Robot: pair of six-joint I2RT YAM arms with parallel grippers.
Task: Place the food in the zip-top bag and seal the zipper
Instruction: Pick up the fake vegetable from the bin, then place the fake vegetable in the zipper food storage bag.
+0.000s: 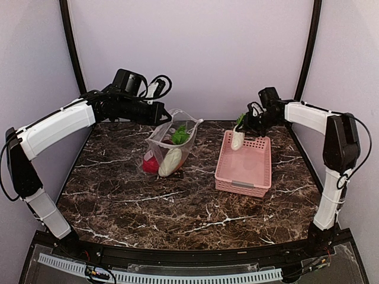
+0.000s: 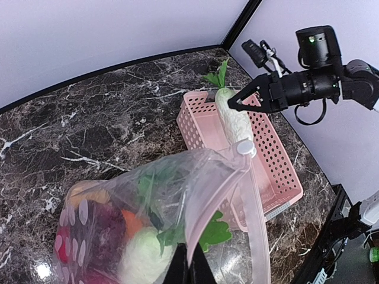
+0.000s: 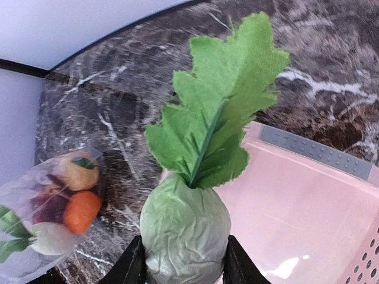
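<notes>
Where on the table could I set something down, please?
The whole near half of the table, in front of the zip-top bag and pink basket, is bare, as is the left side beside the bag. The strip between them is narrow, with the right claw holding a white radish over the basket's far-left corner.
</notes>
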